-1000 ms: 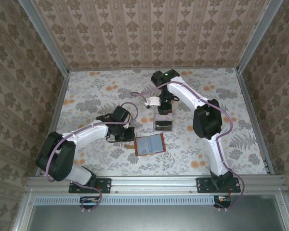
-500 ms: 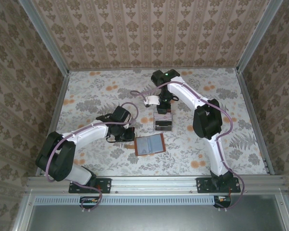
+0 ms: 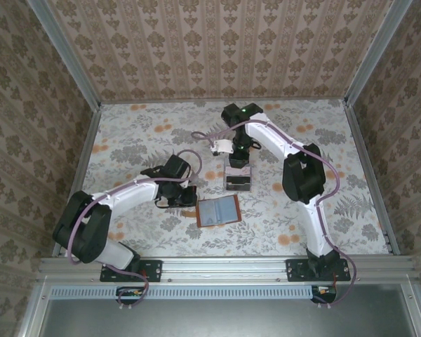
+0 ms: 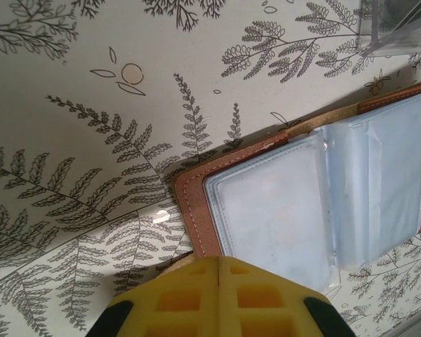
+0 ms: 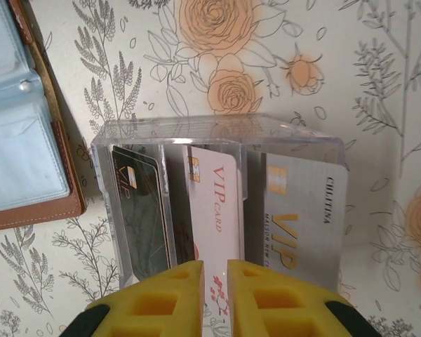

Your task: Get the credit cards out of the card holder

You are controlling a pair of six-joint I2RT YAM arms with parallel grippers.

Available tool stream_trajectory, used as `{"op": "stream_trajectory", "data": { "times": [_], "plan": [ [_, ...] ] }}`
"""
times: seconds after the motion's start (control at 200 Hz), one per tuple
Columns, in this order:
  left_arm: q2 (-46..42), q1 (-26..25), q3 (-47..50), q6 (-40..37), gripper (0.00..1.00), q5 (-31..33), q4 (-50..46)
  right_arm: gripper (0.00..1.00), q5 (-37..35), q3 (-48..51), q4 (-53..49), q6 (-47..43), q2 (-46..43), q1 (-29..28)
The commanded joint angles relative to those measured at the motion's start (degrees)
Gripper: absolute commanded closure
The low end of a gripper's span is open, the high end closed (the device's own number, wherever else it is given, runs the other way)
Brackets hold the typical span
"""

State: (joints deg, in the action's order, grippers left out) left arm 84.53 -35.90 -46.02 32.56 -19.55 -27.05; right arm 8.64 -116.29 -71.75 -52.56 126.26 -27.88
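Note:
The card holder lies spread open on the table, brown outside with pale blue-grey sleeves that look empty. My left gripper is shut, its tips resting at the holder's left edge. The credit cards stand in a clear plastic tray: a dark one at the front, a pale one with red lettering in the middle, a silver one at the back. My right gripper hovers over the middle card, its jaws slightly apart and clamping nothing.
The tray sits just behind the holder, whose corner shows at the left of the right wrist view. Patterned walls close the table on three sides. Bare flowered cloth spreads to the right and to the far left.
The right arm is still over the tray, its jaws starting to open. The left arm and the card holder have stayed put.

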Motion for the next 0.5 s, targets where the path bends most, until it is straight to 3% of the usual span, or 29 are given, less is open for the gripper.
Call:
{"op": "stream_trajectory", "data": {
  "times": [0.0,0.215,0.495],
  "plan": [
    [1.0,0.1,-0.8,0.0,0.94,-1.3,0.2,0.83,-0.4,2.6,2.8,4.3,-5.5,0.1],
    [1.7,-1.2,-1.0,0.0,0.95,-1.6,0.6,0.81,2.0,14.4,13.1,12.5,-13.9,-0.5],
    [3.5,-2.8,-1.2,0.7,0.95,-1.5,1.9,0.78,7.2,31.1,32.5,36.5,-24.8,-2.3]
  ]
}}
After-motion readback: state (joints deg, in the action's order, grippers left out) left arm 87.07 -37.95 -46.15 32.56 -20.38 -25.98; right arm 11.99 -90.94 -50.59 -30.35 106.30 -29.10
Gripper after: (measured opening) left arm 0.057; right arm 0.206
